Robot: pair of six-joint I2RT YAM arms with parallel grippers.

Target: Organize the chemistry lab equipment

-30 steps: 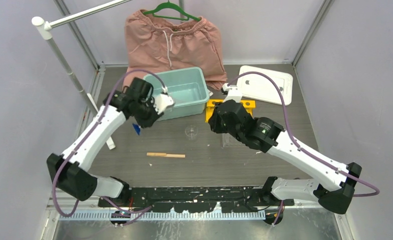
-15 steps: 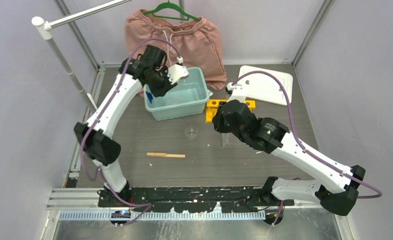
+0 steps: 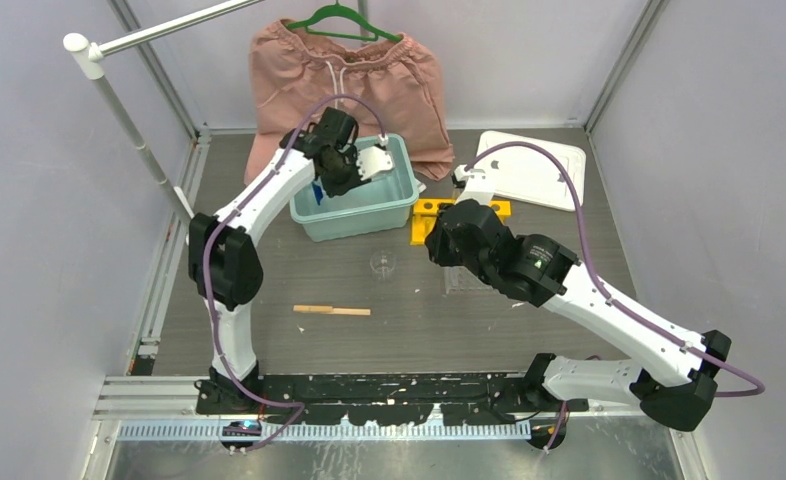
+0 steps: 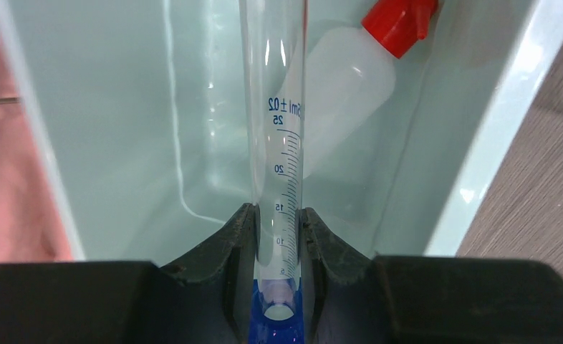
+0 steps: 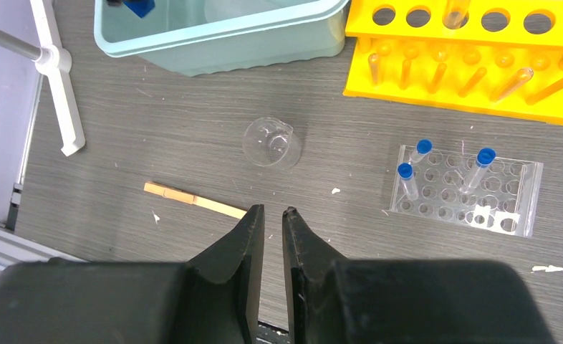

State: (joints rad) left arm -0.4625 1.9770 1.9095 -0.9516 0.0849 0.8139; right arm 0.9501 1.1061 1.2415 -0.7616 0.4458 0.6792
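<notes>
Update: left gripper (image 4: 276, 212), clamped on graduated cylinder (image 4: 274, 107), has swung from table to inside teal bin (image 4: 495, 122), above squeeze bottle (image 4: 339, 89). Release likely next. Right gripper (image 5: 273, 215) closed, empty.

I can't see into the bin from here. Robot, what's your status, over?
Left claw shut on measuring cylinder, over teal bin. Right claw shut, empty, above table. Squeeze bottle lies in bin, close behind cylinder.
</notes>
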